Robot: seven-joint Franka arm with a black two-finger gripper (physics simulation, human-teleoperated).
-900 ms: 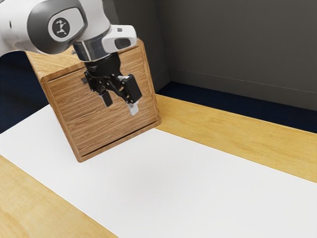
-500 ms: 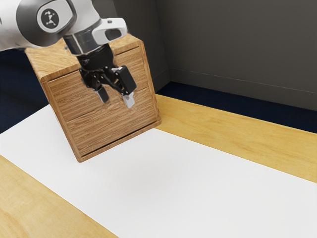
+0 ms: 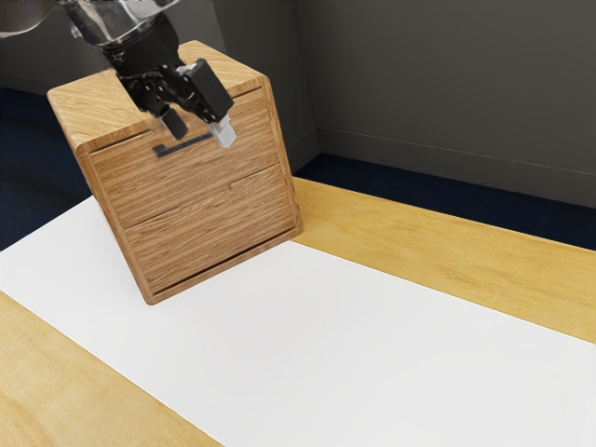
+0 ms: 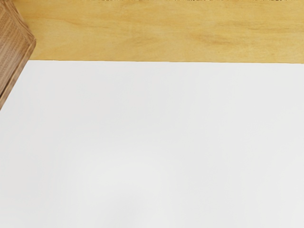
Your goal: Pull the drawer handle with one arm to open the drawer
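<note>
Hanging with the claw [image 3: 198, 128] spread wide and empty just above the thin dark handle [image 3: 182, 146] on the upper drawer [image 3: 191, 177], seemingly shut flush, of the wood-grained cabinet [image 3: 93, 110] on the table [image 3: 447, 261].

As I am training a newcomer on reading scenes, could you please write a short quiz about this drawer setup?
1. True or false: the gripper is shut on the handle.
2. The top drawer is: A) pulled out, B) shut, C) removed.
3. What colour is the mat in front of the cabinet?
Key: 1 false; 2 B; 3 white.
</note>
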